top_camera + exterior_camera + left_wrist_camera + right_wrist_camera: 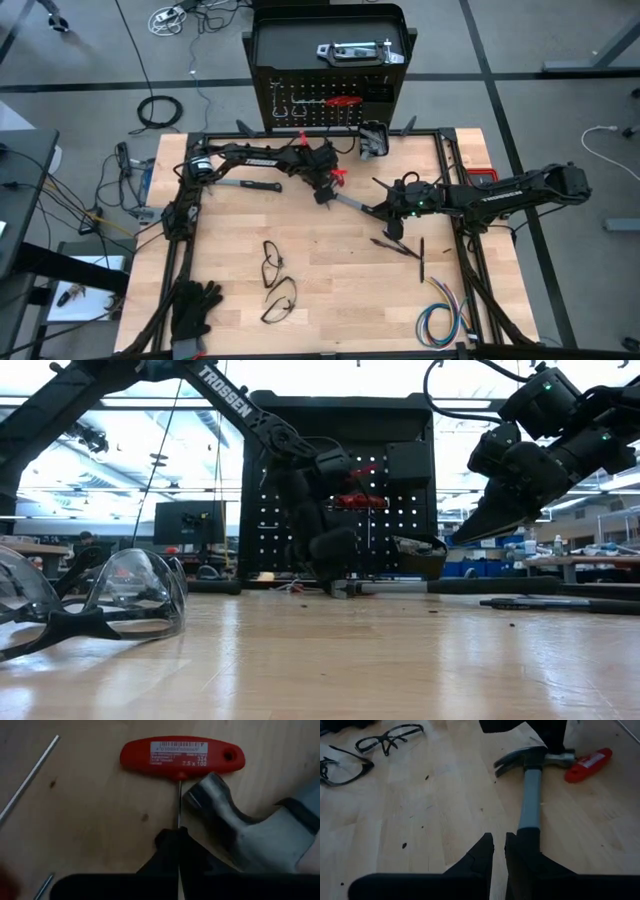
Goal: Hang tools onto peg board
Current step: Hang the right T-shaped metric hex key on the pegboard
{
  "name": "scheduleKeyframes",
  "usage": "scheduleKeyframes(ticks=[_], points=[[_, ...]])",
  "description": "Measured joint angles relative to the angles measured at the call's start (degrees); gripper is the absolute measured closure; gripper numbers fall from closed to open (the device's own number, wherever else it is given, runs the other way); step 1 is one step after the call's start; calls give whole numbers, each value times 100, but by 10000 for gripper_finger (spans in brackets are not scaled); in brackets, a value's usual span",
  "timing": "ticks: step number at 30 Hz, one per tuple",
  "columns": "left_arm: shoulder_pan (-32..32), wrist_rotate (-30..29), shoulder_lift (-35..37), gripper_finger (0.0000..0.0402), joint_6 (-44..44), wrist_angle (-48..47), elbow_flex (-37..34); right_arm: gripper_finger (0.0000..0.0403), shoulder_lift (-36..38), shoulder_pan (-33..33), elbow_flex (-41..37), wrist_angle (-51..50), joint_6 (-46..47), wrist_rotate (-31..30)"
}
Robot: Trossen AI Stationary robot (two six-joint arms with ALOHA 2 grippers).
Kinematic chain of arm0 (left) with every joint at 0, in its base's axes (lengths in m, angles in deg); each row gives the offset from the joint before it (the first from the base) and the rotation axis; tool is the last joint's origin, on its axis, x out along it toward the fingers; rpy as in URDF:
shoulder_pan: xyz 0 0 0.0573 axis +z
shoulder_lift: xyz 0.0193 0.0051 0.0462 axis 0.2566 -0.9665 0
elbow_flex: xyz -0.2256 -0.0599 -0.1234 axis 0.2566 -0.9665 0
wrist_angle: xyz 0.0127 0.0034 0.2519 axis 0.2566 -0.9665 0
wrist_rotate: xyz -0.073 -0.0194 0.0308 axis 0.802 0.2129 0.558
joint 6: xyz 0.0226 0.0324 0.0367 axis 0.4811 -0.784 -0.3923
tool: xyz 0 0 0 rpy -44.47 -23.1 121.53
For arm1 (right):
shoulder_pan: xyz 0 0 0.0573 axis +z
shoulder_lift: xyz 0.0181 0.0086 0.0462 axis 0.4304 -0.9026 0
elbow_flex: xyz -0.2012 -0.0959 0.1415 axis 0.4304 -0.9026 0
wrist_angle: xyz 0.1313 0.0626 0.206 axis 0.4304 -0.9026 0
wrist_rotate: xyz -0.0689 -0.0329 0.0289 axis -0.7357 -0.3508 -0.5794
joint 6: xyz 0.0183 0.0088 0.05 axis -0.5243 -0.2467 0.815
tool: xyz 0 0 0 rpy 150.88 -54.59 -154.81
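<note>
Red T-handle key (182, 753), thin steel shaft

worktop (330, 290): pale wood planks with a light grain and small dark specks
peg board (330, 105): black, dotted with regular rows of small holes
T-handle tool (182, 754): bright red handle carrying a white printed label; thin silver shaft
hammer (532, 780): polished silver head, grey neck, black grip
safety glasses (389, 739): black frames with clear lenses
gloves (195, 308): black
wire bundle (447, 318): blue, orange and white strands
left pincer (179, 851): black
right pincer (499, 854): black
</note>
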Motion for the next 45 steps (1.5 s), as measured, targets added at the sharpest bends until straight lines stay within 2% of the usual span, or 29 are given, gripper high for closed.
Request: scheduleKeyframes(ticks=[3,8,12,17,26,34,38,42,45], points=[[-69,-303,160,401,-122,-311,75,343,0,0,0,-8,0,0],[-97,-514,596,401,-151,-284,196,347,0,4,0,-20,0,2],[-119,-705,680,401,-182,-355,182,348,0,9,0,-40,-2,4],[-240,-1363,830,401,-189,-237,192,347,0,21,-2,-102,33,9],[-494,-2047,828,401,372,1433,-204,351,125,26,-2,-289,468,154],[-732,-3349,828,401,1013,3151,-929,353,972,26,-9,-1026,484,-65],[-799,-4515,828,401,831,4060,-1048,353,1308,26,-9,-1283,454,-209],[-793,-5387,830,401,665,4528,-1045,356,1429,26,-115,-1331,448,-335],[-681,-5739,830,401,675,4671,-1048,357,1434,26,-262,-1172,460,-350]])
